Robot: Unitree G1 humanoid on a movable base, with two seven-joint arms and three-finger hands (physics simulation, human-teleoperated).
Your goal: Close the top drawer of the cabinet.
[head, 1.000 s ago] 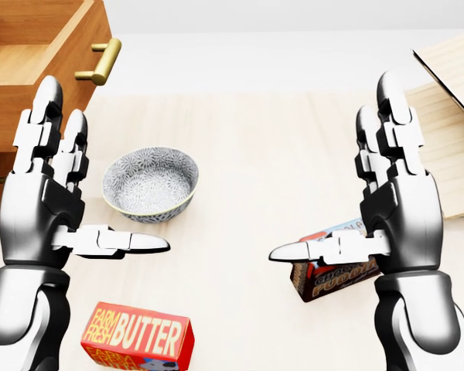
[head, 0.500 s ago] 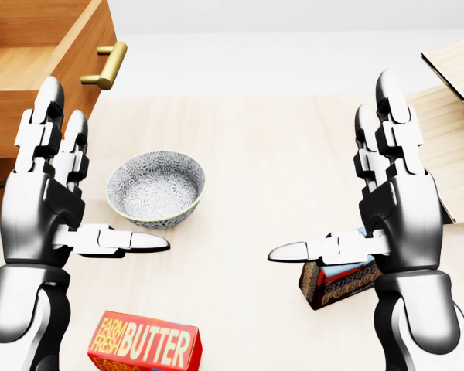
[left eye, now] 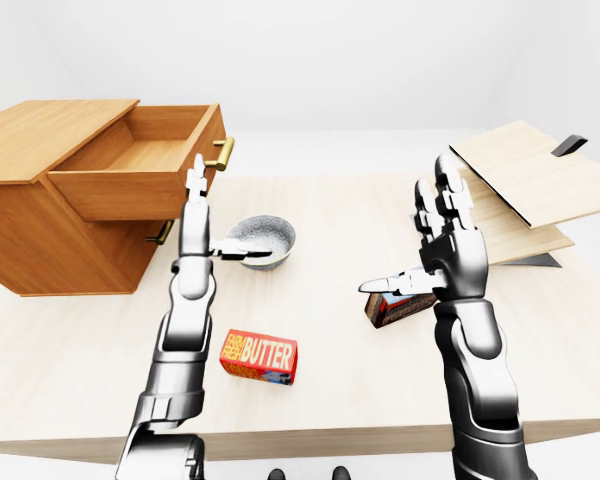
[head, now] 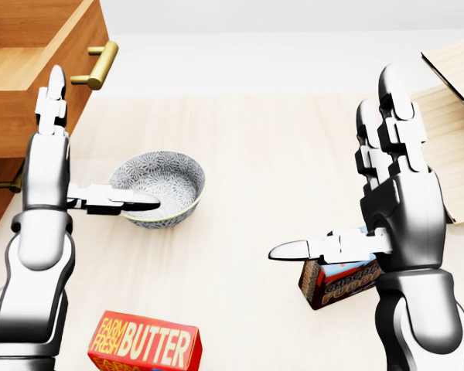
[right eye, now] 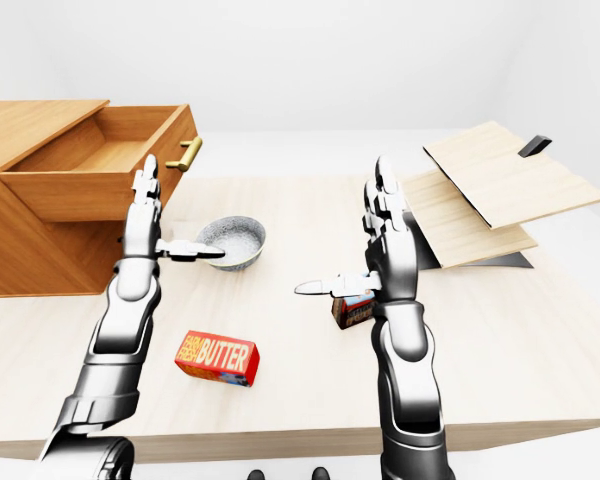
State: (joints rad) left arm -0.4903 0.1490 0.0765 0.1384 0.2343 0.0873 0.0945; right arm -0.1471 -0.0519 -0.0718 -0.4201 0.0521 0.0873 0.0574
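Note:
The wooden cabinet [left eye: 40, 235] stands at the left of the table. Its top drawer [left eye: 130, 190] is pulled out and empty, with a brass handle [left eye: 225, 153] on its face. My left hand [head: 100, 143] is open and raised, turned edge-on. Its fingertips [head: 56, 77] point up against the drawer face, just left of the handle [head: 97, 66]; I cannot tell whether they touch. The thumb reaches over a patterned bowl [head: 158, 185]. My right hand [head: 332, 166] is open and empty, raised at the right above a pudding box [head: 340, 282].
A red butter box [head: 143, 344] lies at the bottom left of the head view. Slanted wooden boards [left eye: 535, 185] lean at the right of the table [left eye: 330, 220]. The lower drawer's handle [head: 11, 184] shows under the open drawer.
My left hand has reached up and away toward the drawer face and turned edge-on. The drawer handle sits slightly further left. The view shifted a little early on. The right hand has not moved.

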